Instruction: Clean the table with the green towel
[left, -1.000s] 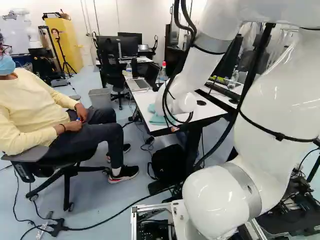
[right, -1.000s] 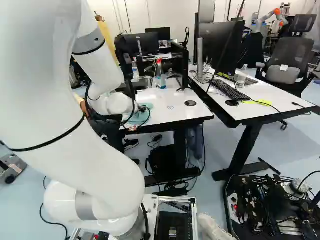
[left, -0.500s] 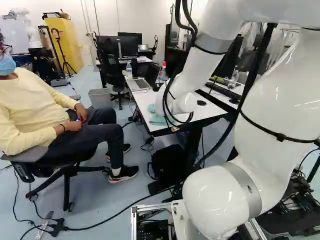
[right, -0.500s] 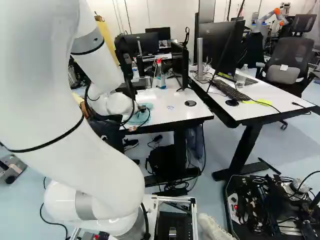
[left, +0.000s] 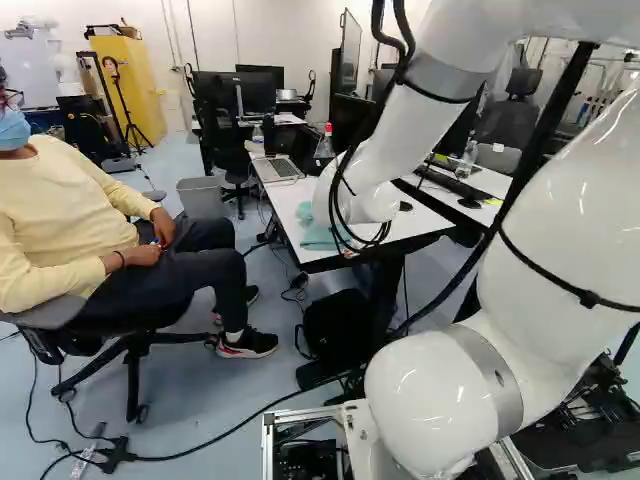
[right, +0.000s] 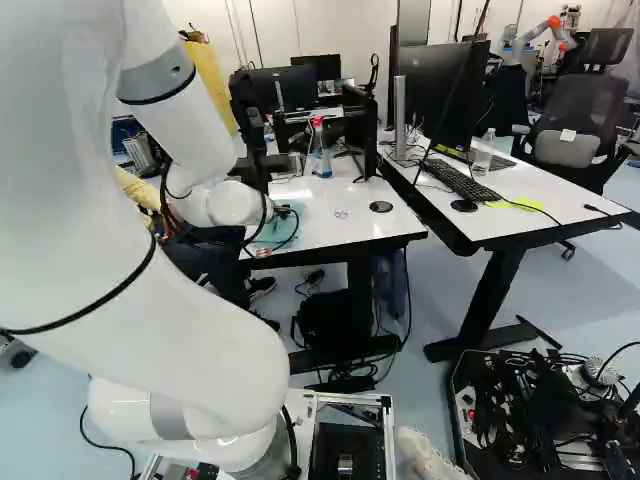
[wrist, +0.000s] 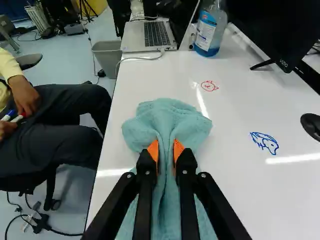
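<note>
The green towel (wrist: 165, 117) lies on the white worktop (right: 335, 228). The pincer (right: 284, 212) is clamped on it. In the wrist view, the pincer's (wrist: 166, 150) two black fingers have orange pads (wrist: 153, 150), one on each side of a bunched-up bit of towel. Some of the towel puffs out ahead of the fingers, and more of it hangs back between and under them. The towel is near a long edge of the worktop, and it looks soft and crumply.

Ahead of the towel is a little red drawing (wrist: 209, 86). A blue drawing (wrist: 265, 142) is off to the side, between the towel and a round black thing (wrist: 312, 126). Both drawings are on the shiny white top. Farther ahead, at the end of the worktop, is an open laptop (wrist: 150, 35). Near it stands a bottle (wrist: 210, 30) of blue stuff with a red top. A black screen (wrist: 280, 30) stands on the worktop too.

On the floor, a grey bin (left: 200, 197) is near the worktop's far end, and a black bag (left: 335, 325) is down below the worktop. At the right of the right base view, another table (right: 545, 190) has a keyboard (right: 467, 183) and a big screen (right: 437, 95) on it.
</note>
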